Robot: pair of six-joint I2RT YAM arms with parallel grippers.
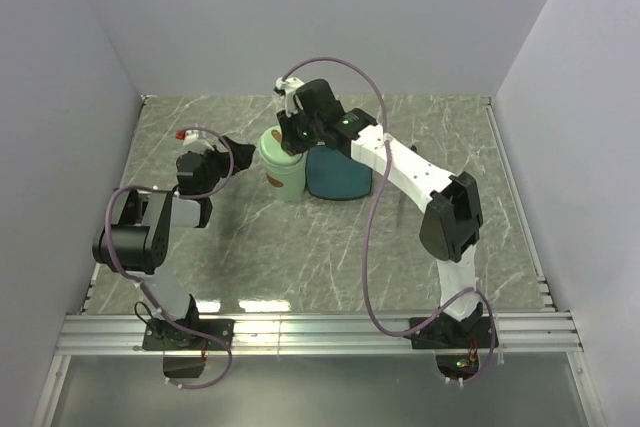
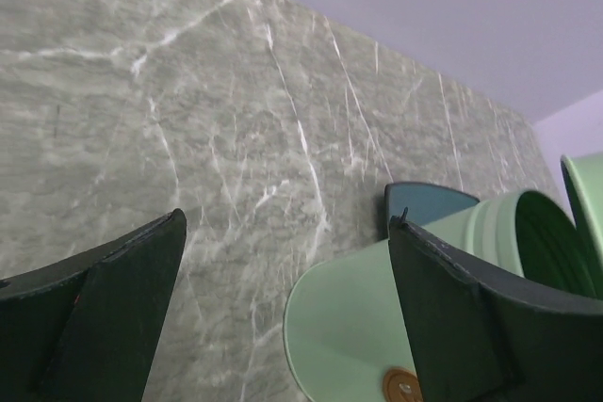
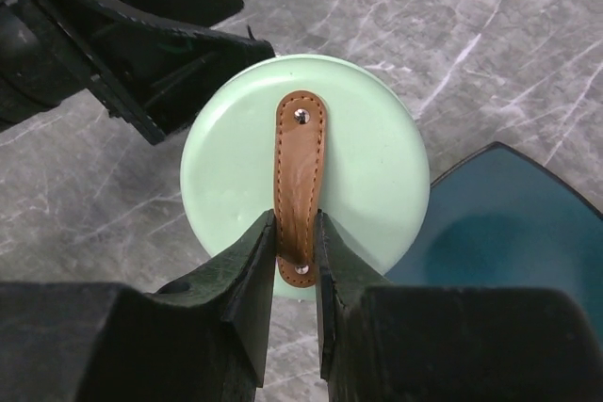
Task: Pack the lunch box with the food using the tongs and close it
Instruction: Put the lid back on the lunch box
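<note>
The pale mint-green lunch box [image 1: 284, 175] stands upright near the table's middle, against the teal plate. Its round green lid [image 3: 367, 167] hangs just over the box's mouth, and a dark gap shows between lid [image 2: 586, 204] and rim in the left wrist view. My right gripper [image 3: 294, 223] is shut on the lid's brown strap handle [image 3: 300, 152]. My left gripper [image 2: 287, 223] is open to the left of the box [image 2: 363, 322]; its right finger [image 2: 452, 308] is just short of the box's wall. The food is out of view; the tongs lie right of the teal plate, partly under the right arm.
A dark teal square plate [image 1: 340, 177] lies right of the box, partly under the right arm. The left gripper's black fingers [image 3: 179, 44] reach in beside the lid's top-left edge. Grey walls close the table at the back and both sides.
</note>
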